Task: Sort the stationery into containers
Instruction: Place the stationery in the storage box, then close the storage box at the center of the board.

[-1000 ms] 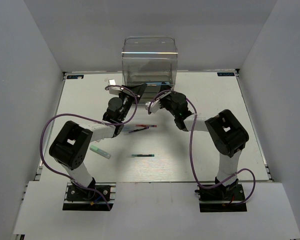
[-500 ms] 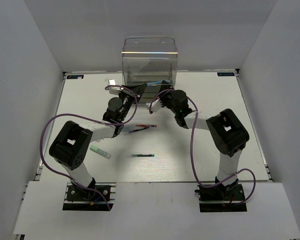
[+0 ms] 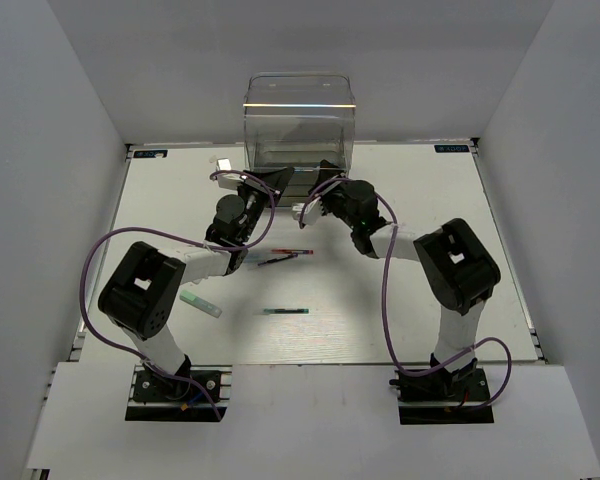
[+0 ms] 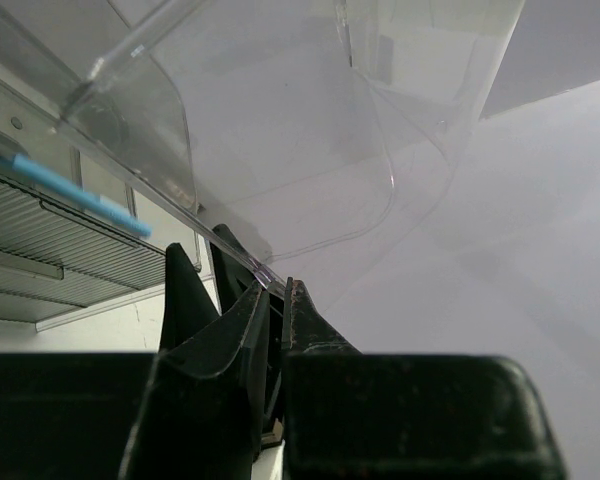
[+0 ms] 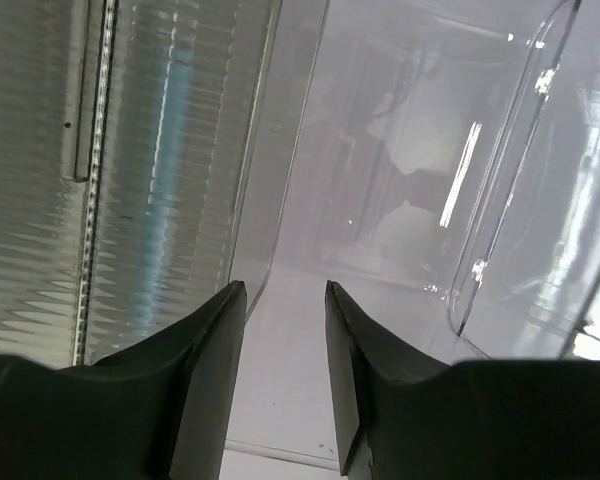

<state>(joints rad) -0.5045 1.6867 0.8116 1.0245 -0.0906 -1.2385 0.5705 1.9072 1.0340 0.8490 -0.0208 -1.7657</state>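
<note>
The containers, a clear box of stacked drawers (image 3: pixel 300 120), stand at the table's far middle. My left gripper (image 3: pixel 272 184) is at its front and is shut on the thin clear rim of a pulled-out drawer (image 4: pixel 280 170), as the left wrist view shows at the gripper (image 4: pixel 277 288). A light blue pen (image 4: pixel 75 190) lies on a ribbed drawer beside it. My right gripper (image 3: pixel 313 203) hovers at the same drawer's mouth; in its wrist view the gripper (image 5: pixel 285 292) is open with nothing between its fingers. On the table lie two thin red and dark pens (image 3: pixel 285 256), a dark pen (image 3: pixel 285 311) and a pale green marker (image 3: pixel 200 302).
A small white block (image 3: pixel 223 161) at the back left near the box is part of my left wrist's camera mount. Grey walls close in the white table (image 3: pixel 430 300) on three sides. Both arm bases are at the near edge, with purple cables looping beside them.
My right gripper's jaws have spread wider and its arm has shifted slightly to the right. The left gripper and the pens on the table have not moved.
</note>
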